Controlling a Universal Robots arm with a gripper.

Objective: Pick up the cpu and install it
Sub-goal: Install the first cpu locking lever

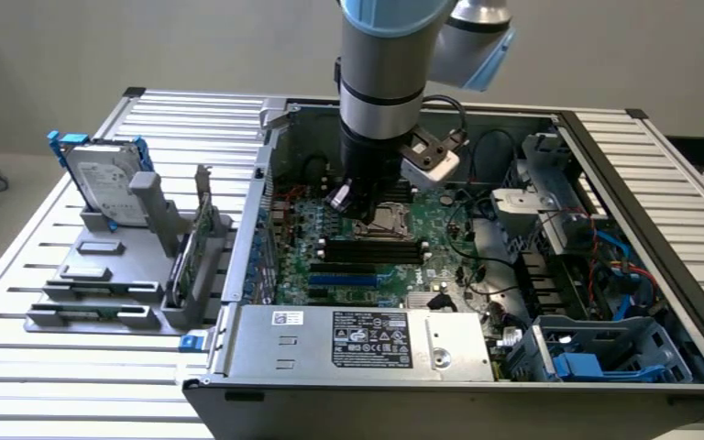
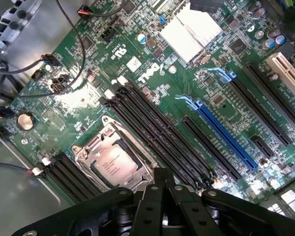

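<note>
**Closed gripper above the seated cpu**

The gripper (image 2: 162,179) had its black fingers (image 2: 155,196) pressed together with nothing between them. In the wrist view the fingertips met just beside the metal frame of the socket (image 2: 86,152), apart from it and above the board. In the exterior view the gripper (image 1: 342,203) hung at the end of the grey arm (image 1: 383,82), down inside the open computer case (image 1: 327,367), at about nine o'clock from the socket (image 1: 391,218).

The cpu (image 2: 114,164) lay flat inside the socket frame, silvery top up with faint print on it, set square in the frame on the green motherboard (image 2: 64,105). Whether the frame was latched over it cannot be told.

Beside the socket in the wrist view ran a bank of black memory slots (image 2: 152,125). Beyond these lay a blue expansion slot (image 2: 223,135) and a silver heatsink (image 2: 189,32). A coin battery (image 2: 25,121) sat near the board's edge among black cables (image 2: 71,34).

In the exterior view, outside the case at nine o'clock, a grey holder rack (image 1: 102,284) stood on the slatted table (image 1: 47,385). A silver hard drive (image 1: 105,188) with blue brackets stood upright in it. The power supply (image 1: 370,339) lay at six o'clock from the socket, and a blue drive cage (image 1: 609,353) sat at four o'clock.
</note>
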